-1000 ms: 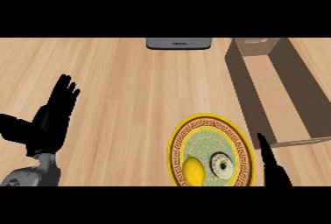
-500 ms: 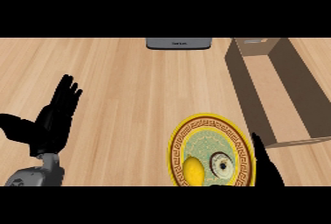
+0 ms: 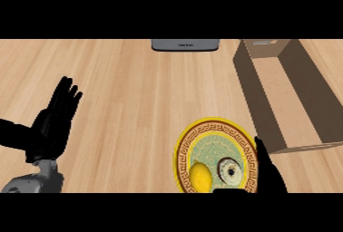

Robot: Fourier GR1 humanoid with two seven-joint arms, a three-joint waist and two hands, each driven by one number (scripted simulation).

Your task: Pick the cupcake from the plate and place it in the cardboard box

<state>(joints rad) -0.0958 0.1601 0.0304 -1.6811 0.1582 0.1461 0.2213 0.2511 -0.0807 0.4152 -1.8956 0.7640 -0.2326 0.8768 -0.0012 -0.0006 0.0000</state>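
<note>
A yellow-rimmed patterned plate lies at the lower middle right of the head view. On it sit a cupcake with a dark wrapper and pale top and, to its left, a yellow lemon-like fruit. My right hand rises from the lower edge over the plate's right rim, fingers straight, just right of the cupcake and not around it. The open cardboard box stands at the upper right, beyond the plate. My left hand rests open at the left, fingers up.
A grey appliance sits at the counter's far edge, top centre. Bare wooden counter spreads between my left hand and the plate.
My right hand has slid a little to the left, closer over the plate's right rim and the cupcake. The left hand has hardly shifted.
</note>
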